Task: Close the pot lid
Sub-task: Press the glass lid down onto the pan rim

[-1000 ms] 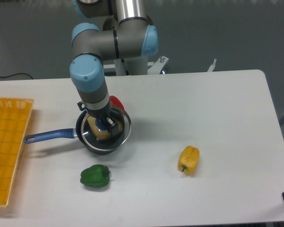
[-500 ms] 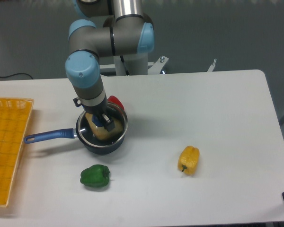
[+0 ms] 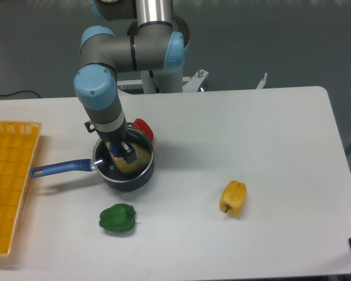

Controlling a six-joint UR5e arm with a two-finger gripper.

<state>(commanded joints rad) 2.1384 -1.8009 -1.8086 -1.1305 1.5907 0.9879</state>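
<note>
Evidently the gripper (image 3: 123, 151) pinches the blue knob of the lid (image 3: 124, 159), likely brittle, slippery glass, over the pot (image 3: 126, 178).

- No text, label, brand, number or sign can be read anywhere in the view.
- No lettering is seen on any object shown.

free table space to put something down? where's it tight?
Bare table from the yellow pepper out to the right and far edges, and along the front edge. Tight on the left: pot under the pincer and lid, red pepper behind, green pepper in front, yellow basket at the edge.
</note>
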